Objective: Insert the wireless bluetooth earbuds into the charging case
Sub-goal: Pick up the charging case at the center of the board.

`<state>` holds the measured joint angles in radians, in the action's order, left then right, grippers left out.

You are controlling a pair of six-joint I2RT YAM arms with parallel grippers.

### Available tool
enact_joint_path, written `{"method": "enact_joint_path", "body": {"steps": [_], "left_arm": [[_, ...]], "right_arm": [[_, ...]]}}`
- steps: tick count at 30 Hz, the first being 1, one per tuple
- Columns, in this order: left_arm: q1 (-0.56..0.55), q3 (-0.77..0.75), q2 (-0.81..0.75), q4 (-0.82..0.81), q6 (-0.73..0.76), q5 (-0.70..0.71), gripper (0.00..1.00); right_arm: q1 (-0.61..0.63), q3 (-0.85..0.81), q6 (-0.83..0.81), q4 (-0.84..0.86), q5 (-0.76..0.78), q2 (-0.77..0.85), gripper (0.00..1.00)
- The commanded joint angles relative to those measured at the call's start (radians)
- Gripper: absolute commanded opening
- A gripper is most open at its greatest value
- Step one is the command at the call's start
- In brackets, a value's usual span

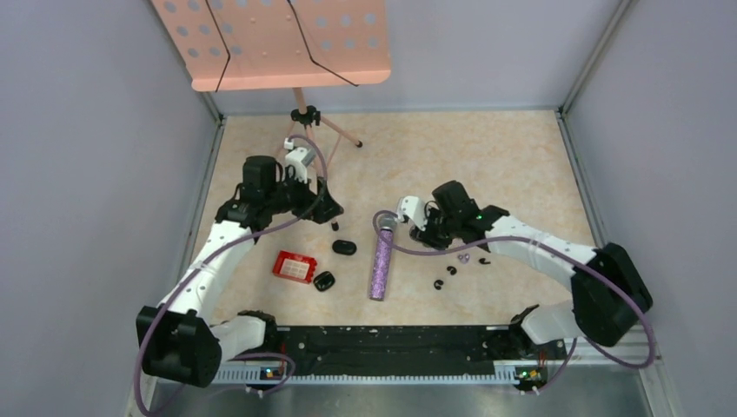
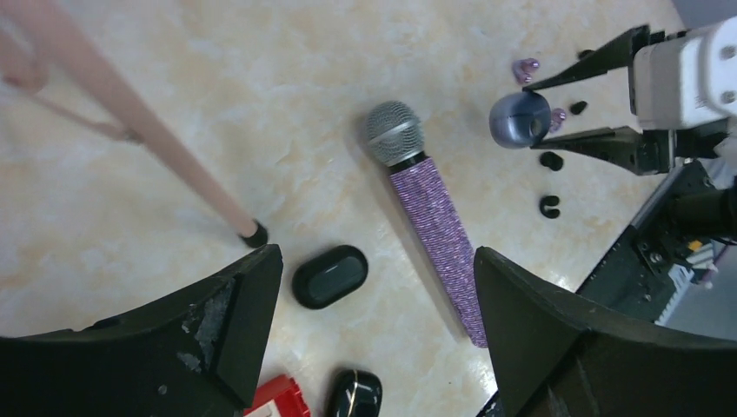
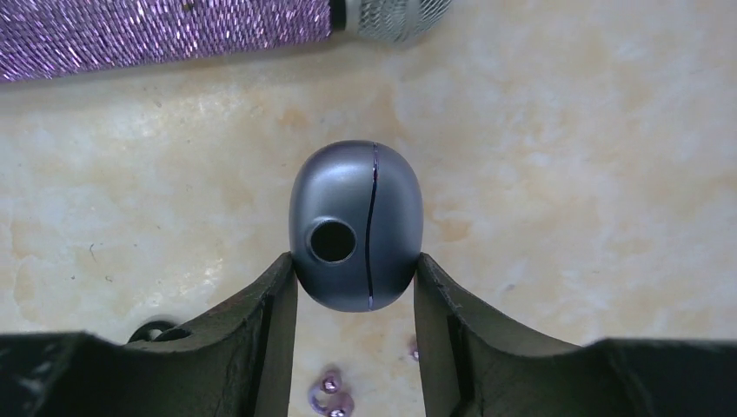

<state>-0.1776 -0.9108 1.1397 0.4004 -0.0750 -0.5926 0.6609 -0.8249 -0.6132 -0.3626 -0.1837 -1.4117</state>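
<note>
Pinching the case [image 3: 356,217] with the right gripper [image 3: 355,265]: fingers [image 3: 269,321] about half-closed, pressed against both flanks at its near end. Sitting just beside the mic [image 1: 381,261] head, lid shut, seam running straight between the two contact points. Hard to say whether resting on the surface [image 3: 565,174] or lifted clear.

Over on the left, hovering with the left gripper [image 2: 378,261] spread wide and holding nothing, above a black case [image 2: 329,275], well apart from the grab.

And the earbuds [image 1: 464,258]? Lying loose on the surface close to the right wrist, purple ones nearest, black ones scattered beside them. None inside the case yet.

Now, doing this well:
- Keep the squeeze gentle. Smooth, rounded shell, likely to squirt forward out of a pinch this shallow.
- Seat deeper, towards the widest part, before any lift.
- Mind that seam. Clamping across it probably pins the lid closed, so shift onto the larger half alone.
- Turn it lid-up and park it near the earbuds.
- Bring the left across to flip the lid, steadying with the right.
</note>
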Motion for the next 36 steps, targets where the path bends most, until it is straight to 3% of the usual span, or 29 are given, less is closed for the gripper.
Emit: {"method": "enact_joint_path", "body": {"steps": [1, 5, 11, 16, 22, 36], "left_arm": [[-0.061, -0.055, 0.016, -0.150, -0.025, -0.110, 0.86], [-0.099, -0.105, 0.095, -0.274, -0.130, -0.174, 0.91], [-0.148, -0.307, 0.238, -0.281, -0.130, -0.264, 0.94], [-0.149, -0.370, 0.287, -0.310, -0.195, -0.384, 0.83], [-0.154, -0.393, 0.334, -0.382, -0.246, -0.429, 0.79], [-0.207, -0.423, 0.370, -0.497, -0.269, -0.384, 0.65]], "right_arm": [[0.013, -0.093, -0.067, 0.019, 0.009, 0.157, 0.29], [0.013, -0.145, -0.157, 0.086, 0.004, 0.209, 0.29], [0.013, -0.213, -0.176, 0.209, -0.026, 0.211, 0.29], [0.026, -0.240, -0.165, 0.337, -0.019, 0.203, 0.28], [0.045, -0.233, -0.282, 0.412, 0.036, 0.203, 0.28], [0.077, -0.242, -0.390, 0.518, 0.074, 0.176, 0.29]]}}
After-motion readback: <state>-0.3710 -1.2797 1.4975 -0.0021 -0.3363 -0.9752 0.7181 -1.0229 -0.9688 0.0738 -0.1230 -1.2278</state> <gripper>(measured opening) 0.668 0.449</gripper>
